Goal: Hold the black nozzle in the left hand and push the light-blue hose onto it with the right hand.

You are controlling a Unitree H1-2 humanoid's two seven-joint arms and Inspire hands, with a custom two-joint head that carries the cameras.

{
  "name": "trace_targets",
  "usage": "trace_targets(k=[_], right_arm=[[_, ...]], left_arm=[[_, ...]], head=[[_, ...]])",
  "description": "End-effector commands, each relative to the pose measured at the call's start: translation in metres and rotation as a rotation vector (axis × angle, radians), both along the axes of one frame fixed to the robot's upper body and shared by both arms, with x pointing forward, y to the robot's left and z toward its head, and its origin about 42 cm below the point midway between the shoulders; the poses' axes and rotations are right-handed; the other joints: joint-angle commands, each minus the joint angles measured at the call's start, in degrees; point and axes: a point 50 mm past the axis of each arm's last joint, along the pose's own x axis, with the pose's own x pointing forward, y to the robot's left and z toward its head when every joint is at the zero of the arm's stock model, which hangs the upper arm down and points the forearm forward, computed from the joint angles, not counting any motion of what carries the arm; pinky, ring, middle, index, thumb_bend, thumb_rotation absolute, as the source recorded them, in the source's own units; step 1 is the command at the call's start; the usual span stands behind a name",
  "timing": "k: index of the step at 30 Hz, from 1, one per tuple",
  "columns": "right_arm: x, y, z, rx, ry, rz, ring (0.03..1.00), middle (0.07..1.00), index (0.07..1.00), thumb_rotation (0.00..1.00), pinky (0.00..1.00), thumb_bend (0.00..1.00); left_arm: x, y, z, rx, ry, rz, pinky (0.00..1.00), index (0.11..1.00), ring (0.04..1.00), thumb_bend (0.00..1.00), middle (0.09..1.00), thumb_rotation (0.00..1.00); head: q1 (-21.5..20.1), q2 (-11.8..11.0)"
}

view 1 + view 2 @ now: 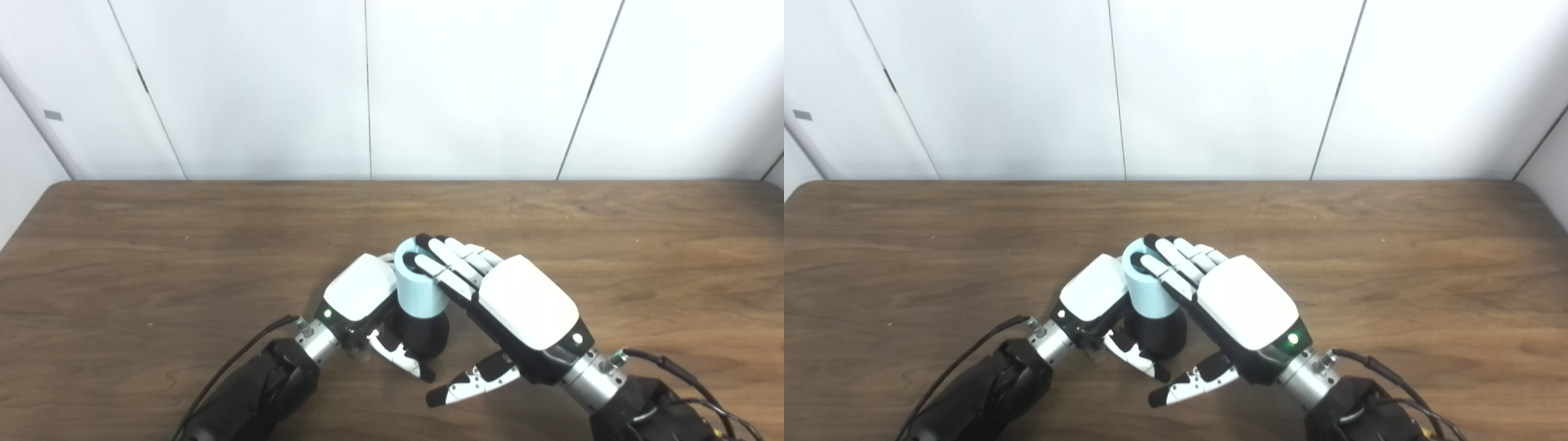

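The black nozzle [424,335] stands upright on the table near the front middle, with the light-blue hose [419,289] sitting on its top end. My left hand [361,289] is shut on the nozzle from the left: its thumb [401,358] crosses the front and its fingers are hidden behind. My right hand [527,303] comes in from the right with its fingers [444,263] stretched out flat over the hose's open top rim. Its thumb [471,380] hangs apart below, touching nothing. The right eye view shows the same hose [1149,293] and nozzle [1159,337].
The brown wooden table [184,257] stretches wide to both sides, with white wall panels [367,86] behind its far edge. Black cables [233,361] run along both forearms near the front edge.
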Motion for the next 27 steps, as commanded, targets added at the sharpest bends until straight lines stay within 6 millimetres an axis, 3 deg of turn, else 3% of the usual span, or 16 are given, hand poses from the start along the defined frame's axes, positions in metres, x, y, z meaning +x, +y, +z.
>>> trace_targets(k=[1,27], right_arm=[[-0.0267,0.0046,-0.0584,-0.208,0.326,0.087,0.964,0.943,0.948,0.66,0.88,1.0],[-0.0329,0.0016,-0.0671,-0.271,0.385,0.092,0.963,0.937,0.924,0.71,0.86,1.0]], left_arm=[[-0.1253,-0.0137,-0.122,0.067,0.456,-0.037,0.76,0.485,0.529,0.52,0.482,0.0],[-0.1257,-0.0121,-0.1222,0.061,0.462,-0.034,0.76,0.481,0.544,0.52,0.485,0.0]], head=[[-0.1,0.1],[0.0,0.3]])
